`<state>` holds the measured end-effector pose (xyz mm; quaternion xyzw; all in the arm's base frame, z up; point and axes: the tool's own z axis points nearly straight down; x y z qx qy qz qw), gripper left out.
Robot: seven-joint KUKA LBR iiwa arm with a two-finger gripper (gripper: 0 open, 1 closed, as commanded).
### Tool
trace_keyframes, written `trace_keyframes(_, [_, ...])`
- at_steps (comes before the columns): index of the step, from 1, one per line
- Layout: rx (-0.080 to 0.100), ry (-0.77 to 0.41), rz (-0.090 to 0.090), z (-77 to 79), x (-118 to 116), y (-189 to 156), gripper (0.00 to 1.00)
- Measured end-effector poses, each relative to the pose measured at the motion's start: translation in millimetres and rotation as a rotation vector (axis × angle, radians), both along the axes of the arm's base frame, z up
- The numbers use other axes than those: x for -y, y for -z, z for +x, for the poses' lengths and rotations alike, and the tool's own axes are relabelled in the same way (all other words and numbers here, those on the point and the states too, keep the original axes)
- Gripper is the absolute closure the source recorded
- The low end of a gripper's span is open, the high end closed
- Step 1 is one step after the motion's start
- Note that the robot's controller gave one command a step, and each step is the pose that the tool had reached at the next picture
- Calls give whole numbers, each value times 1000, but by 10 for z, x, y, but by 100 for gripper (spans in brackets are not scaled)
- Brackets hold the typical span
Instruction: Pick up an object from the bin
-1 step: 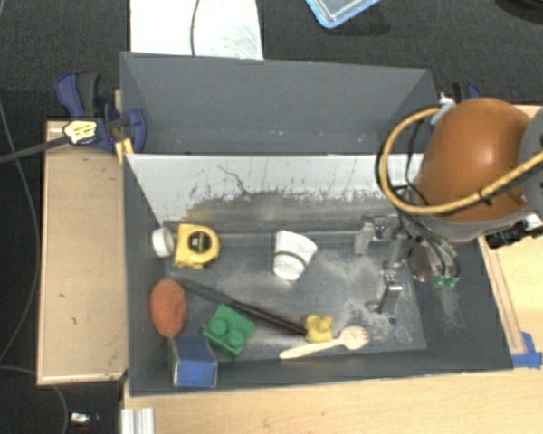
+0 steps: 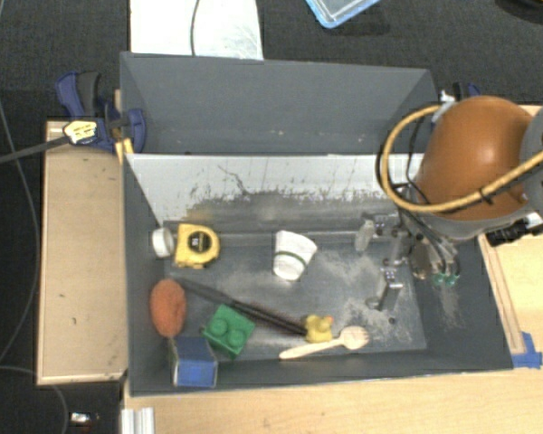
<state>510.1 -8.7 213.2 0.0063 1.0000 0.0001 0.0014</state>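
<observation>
Nine small things lie in the grey bin (image 2: 281, 107), nearly all toward the view's left and front, leaving the right part of the floor bare. The gripper (image 2: 414, 283) hangs over that bare patch under the arm's orange cover, its fingers (image 2: 389, 289) spread with nothing between them. It is near the right wall and clear of the front rim.

Nearest to it, to its left by the front edge, are a pale spoon (image 2: 326, 344) and a small yellow piece (image 2: 319, 327) touching the spoon's handle. A dark stick (image 2: 244, 308) runs from that piece diagonally toward the left wall. A white cup (image 2: 292, 254) lies on its side mid-floor, with open room all around it.

Against the left side sit a yellow tape measure (image 2: 196, 245) with a white cap (image 2: 161, 241) just beside it, and a rust-brown oval lump (image 2: 167, 307). A green brick (image 2: 227, 330) and a blue block (image 2: 195, 366) crowd the front left corner.
</observation>
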Motion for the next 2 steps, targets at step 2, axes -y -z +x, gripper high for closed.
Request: trace_keyframes(2, [15,-115,-1,-290,-782,590,0])
